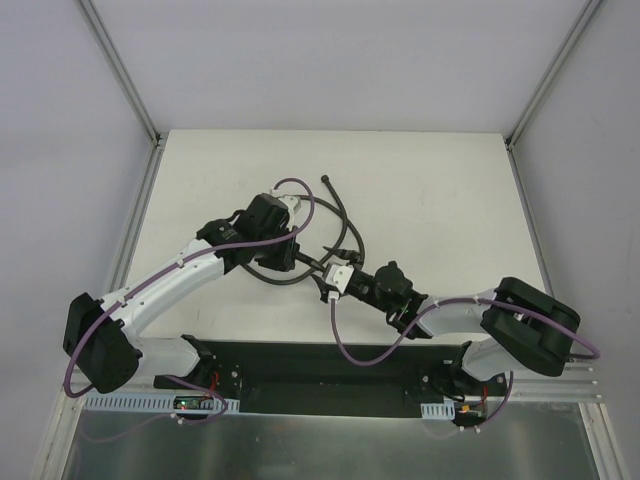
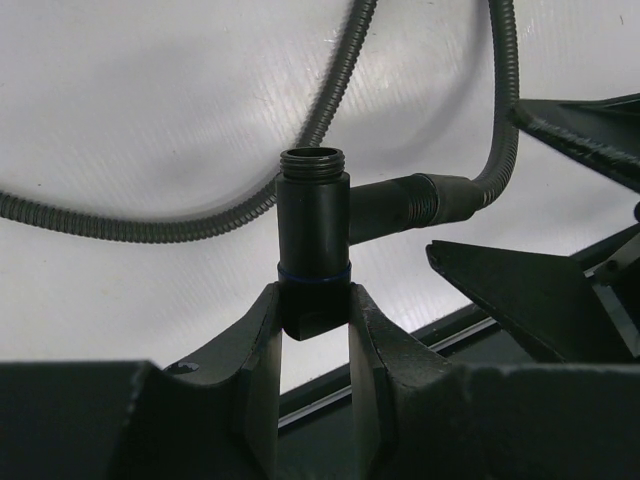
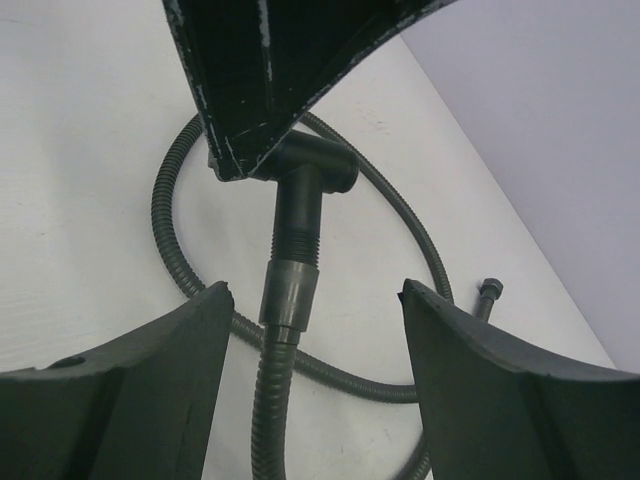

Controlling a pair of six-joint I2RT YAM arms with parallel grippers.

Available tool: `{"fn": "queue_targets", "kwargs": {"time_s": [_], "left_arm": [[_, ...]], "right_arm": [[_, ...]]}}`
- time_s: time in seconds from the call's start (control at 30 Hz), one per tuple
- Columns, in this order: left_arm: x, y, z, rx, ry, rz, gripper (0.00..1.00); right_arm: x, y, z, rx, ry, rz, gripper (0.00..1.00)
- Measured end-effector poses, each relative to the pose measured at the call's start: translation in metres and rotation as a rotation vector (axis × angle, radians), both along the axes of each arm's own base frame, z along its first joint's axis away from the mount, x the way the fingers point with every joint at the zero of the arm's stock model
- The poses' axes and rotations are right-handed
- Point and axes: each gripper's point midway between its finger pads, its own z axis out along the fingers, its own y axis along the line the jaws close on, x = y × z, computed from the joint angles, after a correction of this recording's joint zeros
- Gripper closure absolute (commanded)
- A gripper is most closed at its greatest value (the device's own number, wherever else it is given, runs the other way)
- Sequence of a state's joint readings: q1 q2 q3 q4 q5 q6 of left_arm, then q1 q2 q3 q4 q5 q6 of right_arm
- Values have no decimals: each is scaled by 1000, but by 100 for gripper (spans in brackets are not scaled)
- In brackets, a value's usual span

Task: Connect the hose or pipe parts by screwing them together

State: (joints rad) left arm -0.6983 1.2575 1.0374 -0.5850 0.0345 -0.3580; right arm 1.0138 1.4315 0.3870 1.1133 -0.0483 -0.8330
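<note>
Hose dark grey, ribbed; fitting black, blue ring; table white; arm cables purple.

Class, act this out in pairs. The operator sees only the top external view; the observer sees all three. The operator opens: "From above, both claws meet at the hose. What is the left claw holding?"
Observer: In the left wrist view, the left claw is shut on a black T-shaped fitting, threaded end upward.
Operator: And the right claw?
Observer: Its own camera shows the right claw open, straddling the hose nut without touching it.
Operator: Is the nut screwed home?
Observer: Bare threads show between nut and fitting.
</note>
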Motion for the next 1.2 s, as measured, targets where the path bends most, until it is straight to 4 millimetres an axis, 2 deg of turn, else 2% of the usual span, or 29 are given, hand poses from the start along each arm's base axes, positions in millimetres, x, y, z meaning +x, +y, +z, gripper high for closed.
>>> {"fn": "queue_targets", "kwargs": {"time_s": [0.23,0.47,0.73,0.9,0.93,0.97,1.03,1.2], "left_arm": [[-1,0,2,-13,15,11,100],[-5,1,0,-7,34,18,100],[-7,-4,6,-39,51,21,100],[-8,-5,6,-46,57,19,100],[-8,-5,6,-45,59,18,100],[-9,-5,6,-44,61,19,100],[-9,-5,6,-45,64,20,100],[-6,-5,5,-73,33,1,100]], "right_arm": [[-4,10,-12,-31,20,19,41],[-3,14,-15,-45,23,10,60],[-1,18,-14,-41,24,4,61],[0,19,-15,-42,31,1,69],[0,19,-16,-42,32,0,72],[1,18,-16,-41,33,-5,84],[2,18,-15,-40,33,-13,97],[3,18,-18,-29,84,-24,99]]}}
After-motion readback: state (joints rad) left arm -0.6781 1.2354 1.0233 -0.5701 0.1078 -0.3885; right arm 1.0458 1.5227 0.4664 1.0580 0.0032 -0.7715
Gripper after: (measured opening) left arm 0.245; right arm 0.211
